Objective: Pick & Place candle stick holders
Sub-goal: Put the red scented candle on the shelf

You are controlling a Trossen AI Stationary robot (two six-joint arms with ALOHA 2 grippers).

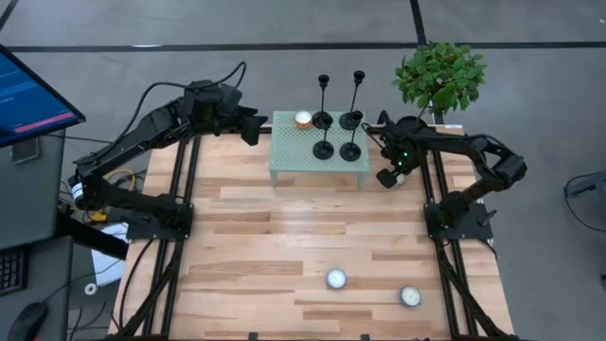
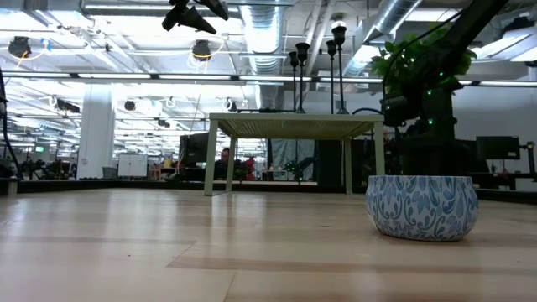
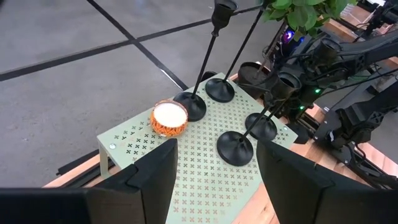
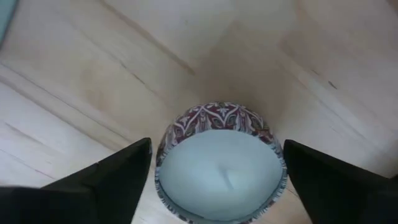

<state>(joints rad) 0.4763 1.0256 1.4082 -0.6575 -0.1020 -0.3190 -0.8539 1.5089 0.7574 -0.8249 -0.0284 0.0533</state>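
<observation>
Four black candle stick holders stand by their round bases on a small green perforated table (image 1: pixel 294 156) at the far middle. The two tall ones (image 1: pixel 324 99) (image 1: pixel 356 95) are on the right, the two short ones (image 1: pixel 323 149) (image 1: pixel 351 151) on the left. They also show in the left wrist view (image 3: pixel 235 148). My left gripper (image 1: pixel 251 128) (image 3: pixel 214 186) is open and empty, up in the air just left of the green table. My right gripper (image 1: pixel 388 176) (image 4: pixel 217 162) is open and points down just right of it. Its fingers stand on either side of a patterned candle tin (image 4: pixel 219 165) that sits on the wood.
An orange candle tin (image 1: pixel 303 119) (image 3: pixel 169 118) sits on the green table's far left corner. A potted plant (image 1: pixel 440 76) stands at the far right. Two more candle tins (image 1: pixel 336 278) (image 1: pixel 410 296) lie near the front edge, one close in the low view (image 2: pixel 422 205).
</observation>
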